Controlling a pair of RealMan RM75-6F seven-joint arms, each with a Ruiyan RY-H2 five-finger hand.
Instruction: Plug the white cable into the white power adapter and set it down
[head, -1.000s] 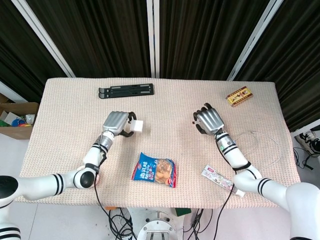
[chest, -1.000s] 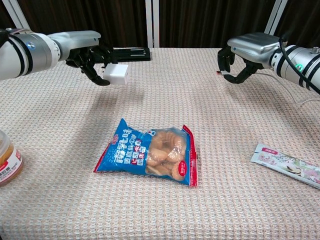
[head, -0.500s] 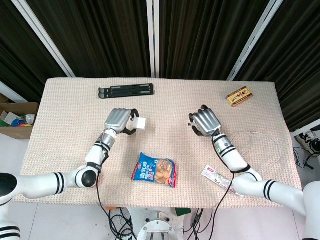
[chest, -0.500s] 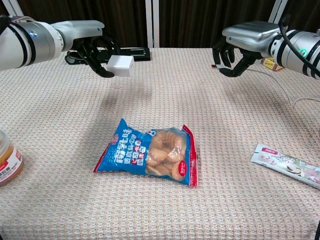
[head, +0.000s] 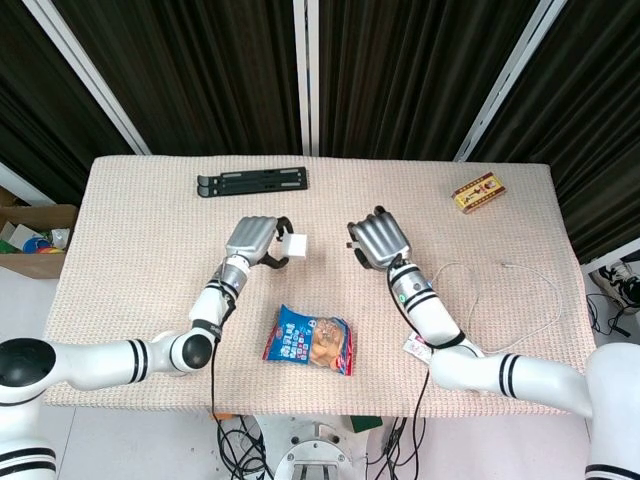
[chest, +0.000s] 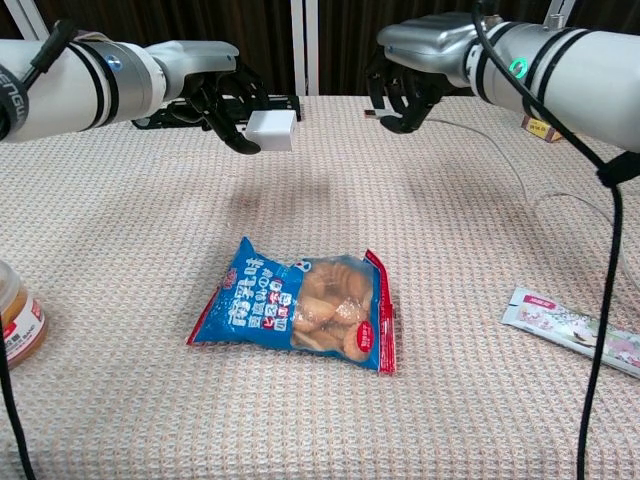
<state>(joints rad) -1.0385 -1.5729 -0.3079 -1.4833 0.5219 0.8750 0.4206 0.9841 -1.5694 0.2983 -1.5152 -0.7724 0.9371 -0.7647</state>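
My left hand (head: 253, 240) (chest: 222, 92) holds the white power adapter (head: 294, 246) (chest: 270, 130) above the table, a little left of centre. My right hand (head: 376, 238) (chest: 412, 78) is raised opposite it and pinches the plug end of the white cable (chest: 371, 113) (head: 351, 245), which faces the adapter across a short gap. The thin white cable (head: 478, 290) (chest: 520, 180) trails from the right hand over the cloth to the right edge of the table.
A blue snack bag (head: 309, 340) (chest: 303, 304) lies on the beige cloth below both hands. A white sachet (chest: 572, 330) (head: 418, 349) lies front right, a small yellow box (head: 477, 192) back right, a black folded stand (head: 252, 182) at the back, and a jar (chest: 15, 318) at the front left.
Both hands have moved toward each other above the table's centre. The adapter went right and the cable plug went left, so the gap between them is much smaller.
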